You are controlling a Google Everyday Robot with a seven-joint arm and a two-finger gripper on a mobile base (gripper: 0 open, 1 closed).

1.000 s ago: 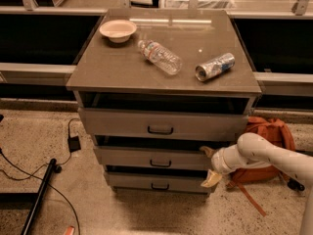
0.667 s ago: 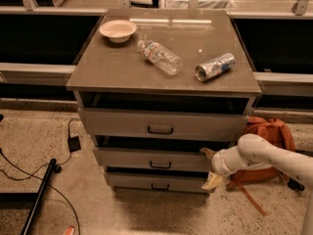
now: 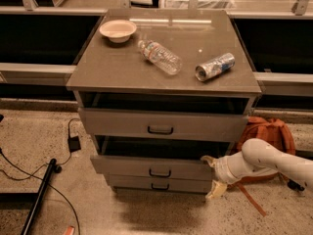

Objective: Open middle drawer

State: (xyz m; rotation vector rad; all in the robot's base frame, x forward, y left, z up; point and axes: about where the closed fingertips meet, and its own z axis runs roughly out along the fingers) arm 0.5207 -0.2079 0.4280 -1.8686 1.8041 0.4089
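Three flat grey-brown drawers sit one over the other in the grey-brown bench (image 3: 98, 77), and the one to open is the middle drawer (image 3: 127, 164), the mid-sized one with a small dark bar handle (image 3: 160, 173). It looks pulled out a bit already, with a dark gap above it. The robot's white hand (image 3: 211, 175) is at the drawer's right end, at 3 o'clock from the handle and well apart from it. Its two fingers (image 3: 215, 190) are spread, one up by the drawer's top corner and one lower down, beside the short bottom drawer (image 3: 132, 183). The hand is not on the handle, so if it pulls from the corner it may slip off, or the drawer may go crooked and stick. The low finger could catch the bottom drawer and drag that one out too. The tall top drawer (image 3: 117, 123) hangs out at 12 o'clock over the middle one, so a lift of the white arm (image 3: 274, 161) could bump it. A hard bump might shake the bench, and the clear plastic bottle (image 3: 160, 58) and the dented silver can (image 3: 214, 66) both lie on their sides and could roll off. The orange backpack (image 3: 266, 131) sits on the floor at 1 o'clock from the hand, and its strap could snag the arm.
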